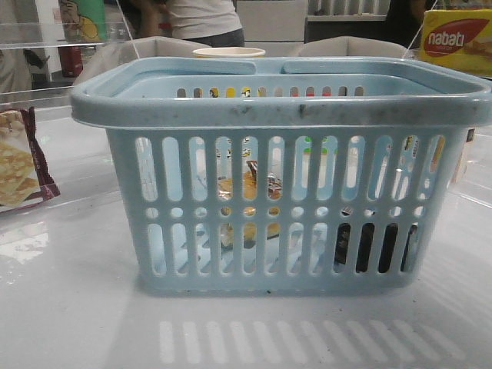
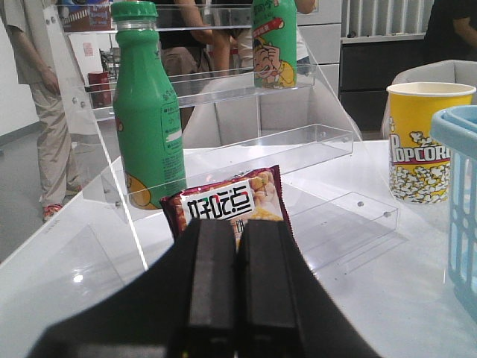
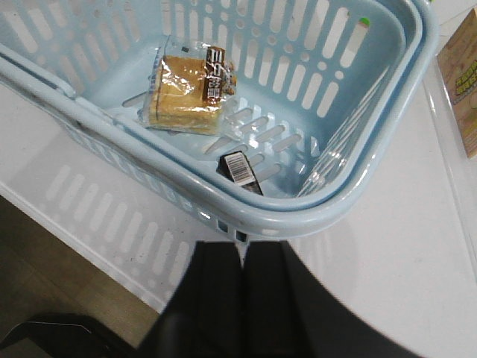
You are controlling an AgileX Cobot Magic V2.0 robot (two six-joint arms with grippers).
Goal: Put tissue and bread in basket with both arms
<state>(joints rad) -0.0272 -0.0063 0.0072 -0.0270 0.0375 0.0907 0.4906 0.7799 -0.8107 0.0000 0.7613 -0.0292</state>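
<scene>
The bread lay flat on the floor of the basket, and the tissue lay just beside it against the near wall, its barcoded end showing under the rim. In the front view both showed through the slots, bread toward the middle, tissue low toward the basket's right end. The right gripper hovered outside and above the basket's rim, fingers pressed together on nothing, with the tissue the nearer item (its long axis ran roughly away from the fingers). The left gripper, likewise closed and empty, faced a cracker bag away from the basket. Judging by this, both placements looked done and only withdrawal remained.
</scene>
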